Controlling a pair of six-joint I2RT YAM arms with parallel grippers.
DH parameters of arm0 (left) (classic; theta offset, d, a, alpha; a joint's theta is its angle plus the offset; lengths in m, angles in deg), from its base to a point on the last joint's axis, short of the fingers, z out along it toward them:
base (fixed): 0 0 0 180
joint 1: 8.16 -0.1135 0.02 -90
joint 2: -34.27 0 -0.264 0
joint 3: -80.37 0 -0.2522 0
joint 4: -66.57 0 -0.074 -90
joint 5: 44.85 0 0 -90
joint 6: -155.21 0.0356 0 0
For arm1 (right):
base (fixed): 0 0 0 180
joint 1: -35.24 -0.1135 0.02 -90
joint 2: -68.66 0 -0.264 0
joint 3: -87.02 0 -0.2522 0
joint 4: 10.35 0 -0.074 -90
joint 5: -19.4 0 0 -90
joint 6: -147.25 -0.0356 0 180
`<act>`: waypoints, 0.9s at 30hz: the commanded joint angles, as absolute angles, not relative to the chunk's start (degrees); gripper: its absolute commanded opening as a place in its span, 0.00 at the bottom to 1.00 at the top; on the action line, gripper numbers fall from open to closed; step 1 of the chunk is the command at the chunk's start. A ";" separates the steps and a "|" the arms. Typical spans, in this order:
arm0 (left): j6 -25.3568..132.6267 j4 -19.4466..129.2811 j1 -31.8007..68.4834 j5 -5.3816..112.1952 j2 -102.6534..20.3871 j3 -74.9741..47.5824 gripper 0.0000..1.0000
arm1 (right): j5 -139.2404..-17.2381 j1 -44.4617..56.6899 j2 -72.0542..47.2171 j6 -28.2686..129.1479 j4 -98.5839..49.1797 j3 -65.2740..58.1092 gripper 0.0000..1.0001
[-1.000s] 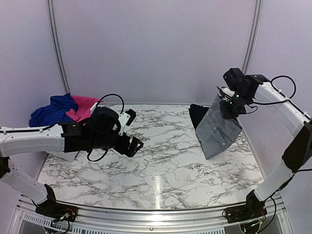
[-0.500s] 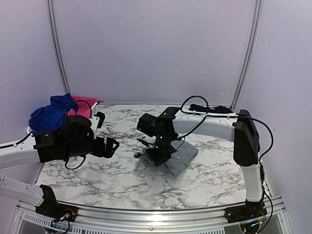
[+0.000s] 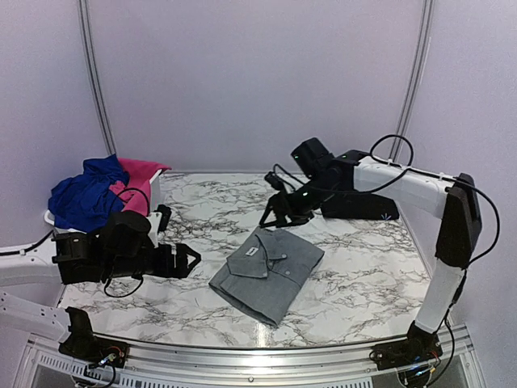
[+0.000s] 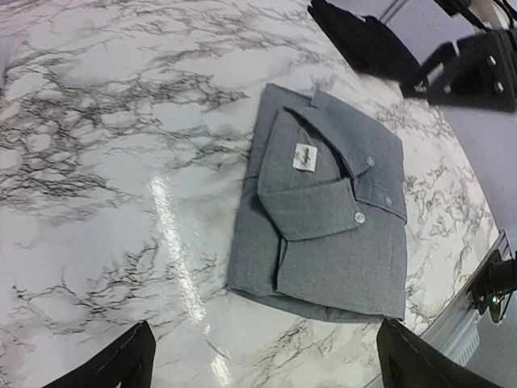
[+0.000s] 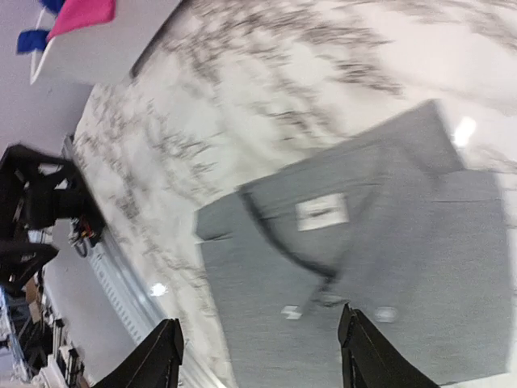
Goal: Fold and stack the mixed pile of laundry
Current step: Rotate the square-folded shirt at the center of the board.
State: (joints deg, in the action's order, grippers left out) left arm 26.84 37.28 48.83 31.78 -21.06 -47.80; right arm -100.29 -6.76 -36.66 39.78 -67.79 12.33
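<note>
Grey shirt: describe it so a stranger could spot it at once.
On the marble table, near its middle, lies a folded grey shirt. It alone shows a collar, buttons and a neck label, unlike the black garment at far right and the blue and pink clothes at left.

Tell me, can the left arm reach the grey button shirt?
Probably yes. The open left gripper faces the folded grey button shirt nearby, with only bare marble table between them.
</note>
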 commanded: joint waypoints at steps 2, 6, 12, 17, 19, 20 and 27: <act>26.61 41.48 55.24 35.88 -38.96 -37.70 0.99 | -99.99 4.24 -37.59 48.98 -63.46 0.48 0.57; 24.89 41.31 58.05 37.60 -56.42 -26.58 0.99 | -100.36 6.67 -40.12 51.84 -60.54 -3.37 0.56; 20.38 40.76 57.18 37.36 -69.11 -20.01 0.99 | -104.26 6.86 -41.19 51.92 -58.31 -9.64 0.54; 19.14 39.22 53.15 37.22 -69.83 -23.25 0.99 | -107.48 6.42 -36.70 49.65 -56.11 -18.90 0.55; 19.88 38.51 51.01 37.98 -70.10 -24.66 0.99 | -110.01 5.04 -34.47 48.65 -55.31 -22.04 0.55; 20.39 38.01 49.92 38.16 -70.21 -25.22 0.99 | -111.44 3.89 -33.38 48.03 -54.95 -23.21 0.55; 25.48 34.70 44.58 37.54 -66.41 -24.80 0.99 | -120.75 -2.27 -25.46 42.54 -53.77 -24.68 0.59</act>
State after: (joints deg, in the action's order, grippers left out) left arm 22.50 40.02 46.78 37.83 -69.60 -24.70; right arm -114.19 -1.03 -29.92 46.16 -53.86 -25.85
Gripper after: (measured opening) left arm 0.989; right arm 0.580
